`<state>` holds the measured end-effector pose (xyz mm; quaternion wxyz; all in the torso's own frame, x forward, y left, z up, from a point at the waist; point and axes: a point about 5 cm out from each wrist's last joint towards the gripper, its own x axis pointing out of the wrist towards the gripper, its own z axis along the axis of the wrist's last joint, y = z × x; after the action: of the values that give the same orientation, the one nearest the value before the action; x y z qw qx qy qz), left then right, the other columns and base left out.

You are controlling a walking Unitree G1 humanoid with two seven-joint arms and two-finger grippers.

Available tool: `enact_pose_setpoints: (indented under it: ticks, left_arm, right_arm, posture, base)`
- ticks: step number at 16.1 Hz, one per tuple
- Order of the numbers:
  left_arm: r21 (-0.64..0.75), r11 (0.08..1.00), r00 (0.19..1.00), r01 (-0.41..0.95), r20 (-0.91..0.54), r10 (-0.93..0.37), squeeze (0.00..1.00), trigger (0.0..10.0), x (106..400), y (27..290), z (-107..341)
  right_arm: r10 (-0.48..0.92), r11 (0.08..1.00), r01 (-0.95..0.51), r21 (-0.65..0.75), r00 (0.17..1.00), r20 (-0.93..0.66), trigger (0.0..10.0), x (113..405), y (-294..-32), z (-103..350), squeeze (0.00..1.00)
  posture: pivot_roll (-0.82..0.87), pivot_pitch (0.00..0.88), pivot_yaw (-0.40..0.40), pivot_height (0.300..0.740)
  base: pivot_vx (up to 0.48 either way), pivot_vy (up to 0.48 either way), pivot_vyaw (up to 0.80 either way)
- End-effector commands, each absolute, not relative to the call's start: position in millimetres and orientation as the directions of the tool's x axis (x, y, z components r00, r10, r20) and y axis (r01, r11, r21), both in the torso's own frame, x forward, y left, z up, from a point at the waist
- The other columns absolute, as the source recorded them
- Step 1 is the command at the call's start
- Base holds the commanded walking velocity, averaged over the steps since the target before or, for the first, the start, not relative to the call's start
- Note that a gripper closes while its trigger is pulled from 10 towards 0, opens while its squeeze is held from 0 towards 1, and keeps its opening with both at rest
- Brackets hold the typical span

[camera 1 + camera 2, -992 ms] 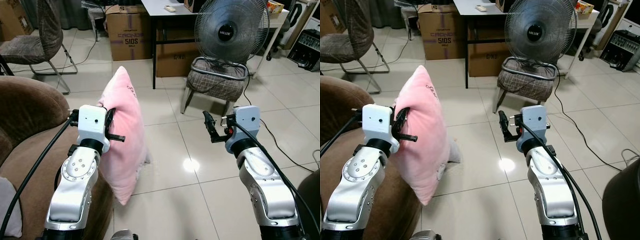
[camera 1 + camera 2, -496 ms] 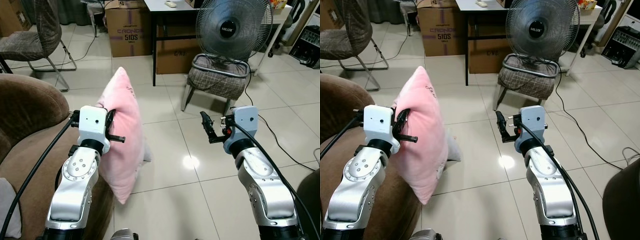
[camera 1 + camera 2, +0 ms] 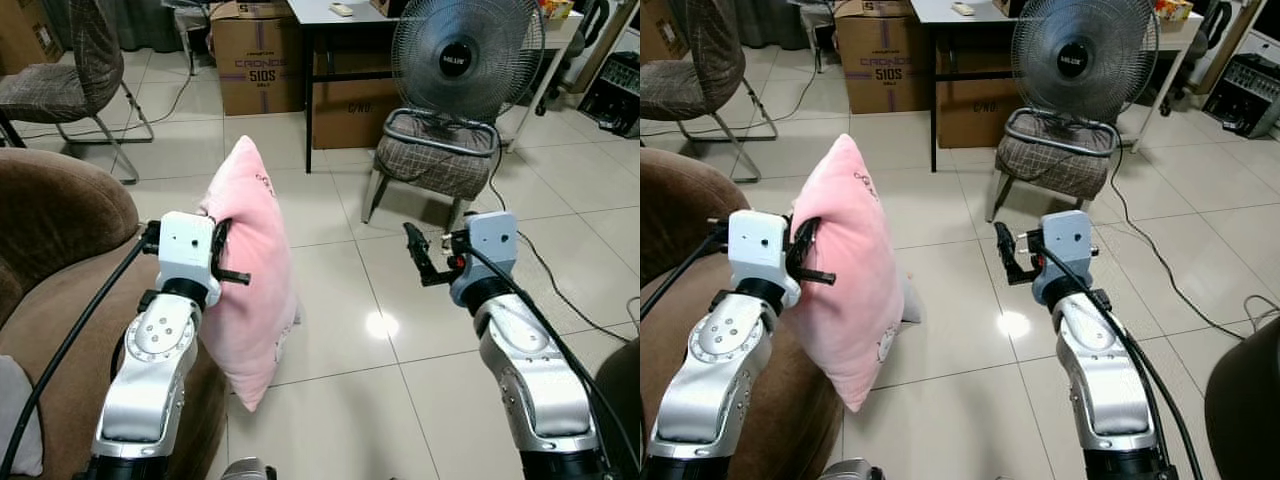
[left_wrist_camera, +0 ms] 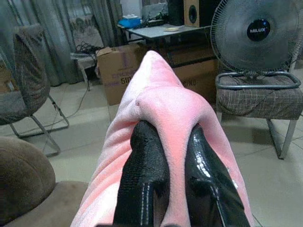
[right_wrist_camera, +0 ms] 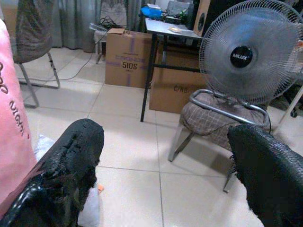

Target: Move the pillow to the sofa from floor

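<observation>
With our left gripper pinching the pink pillow mid-frame and the right gripper spread empty, we should swing it toward the brown sofa at left before letting go.

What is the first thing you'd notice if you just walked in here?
The big pink pillow jumps out first: the robot's left claw pinches a fold of it and holds it up off the tiled floor, right beside the brown sofa. Next you'd spot the round fan sitting on a checked stool across the room. The right claw is open, holding nothing.
</observation>
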<state>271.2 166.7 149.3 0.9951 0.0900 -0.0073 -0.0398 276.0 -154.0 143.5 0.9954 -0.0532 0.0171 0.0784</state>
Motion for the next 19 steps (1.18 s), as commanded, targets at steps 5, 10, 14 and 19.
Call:
enact_pose_setpoints:
  ticks: [5,10,14,19]
  left_arm:
    - [0.204,0.976,0.993,0.077,0.071,-0.093,0.0,10.0,275.0,162.7,161.4]
    - [0.206,0.975,0.993,0.082,0.066,-0.098,0.0,10.0,275.1,160.4,160.1]
    - [0.213,0.974,0.993,0.082,0.063,-0.097,0.0,10.0,275.8,160.2,159.6]
    - [0.203,0.977,0.995,0.068,0.057,-0.082,0.0,10.0,279.6,164.3,158.7]
  right_arm:
    - [0.152,0.982,-0.155,-0.108,0.988,-0.038,10.0,279.4,-153.4,144.8,0.0]
    - [0.127,0.985,-0.132,-0.115,0.991,-0.044,10.0,277.9,-158.8,143.2,0.0]
    - [0.118,0.985,-0.123,-0.118,0.992,-0.047,10.0,278.1,-159.8,142.8,0.0]
    - [0.118,0.982,-0.123,-0.143,0.992,-0.045,10.0,278.7,-160.5,144.3,0.0]
  posture:
    - [0.06,0.0,-0.024,0.74]
    - [0.06,0.0,-0.019,0.74]
    - [0.06,0.0,-0.019,0.74]
    - [0.05,0.0,-0.014,0.74]
  base:
    - [0.0,-0.254,0.0]
    - [0.0,-0.321,0.0]
    - [0.0,-0.32,0.0]
    - [0.0,0.0,0.09]
